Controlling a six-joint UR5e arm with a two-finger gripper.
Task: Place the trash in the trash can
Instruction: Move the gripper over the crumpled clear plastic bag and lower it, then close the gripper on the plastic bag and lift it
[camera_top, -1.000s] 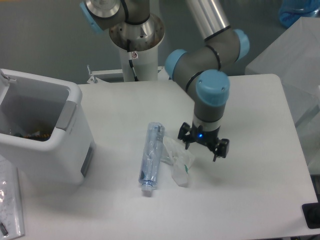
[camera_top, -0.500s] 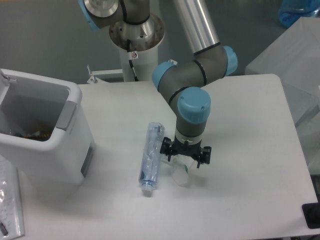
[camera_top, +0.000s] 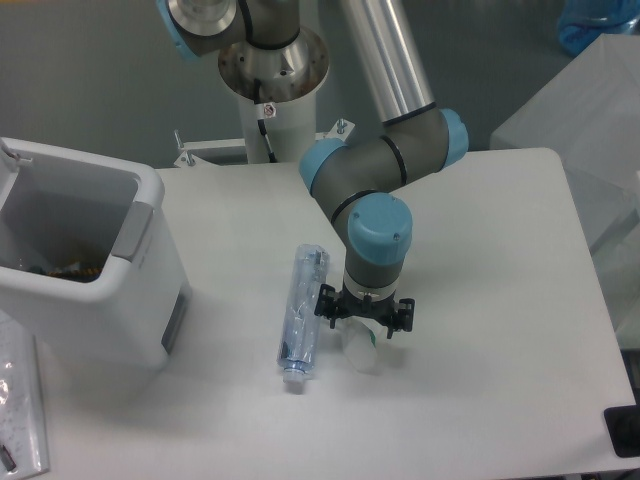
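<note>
A long clear bluish bottle (camera_top: 301, 316) lies on the white table, its pale cap toward the front edge. Just right of it lies a crumpled clear wrapper (camera_top: 362, 350) with green flecks, mostly hidden under my gripper (camera_top: 364, 312). The gripper hangs directly over the wrapper, open, one finger on each side of it, low near the table. Whether the fingers touch the wrapper I cannot tell. The white trash can (camera_top: 140, 290) stands at the left, its grey inside open to view with some dark bits at the bottom.
The arm's base column (camera_top: 272, 90) rises at the back centre. A clear plastic sheet (camera_top: 20, 410) lies at the front left beside the bin. A dark object (camera_top: 625, 430) sits at the front right corner.
My gripper has swung left from beside the wrapper to directly above it and dropped lower. The bottle and bin have not moved.
</note>
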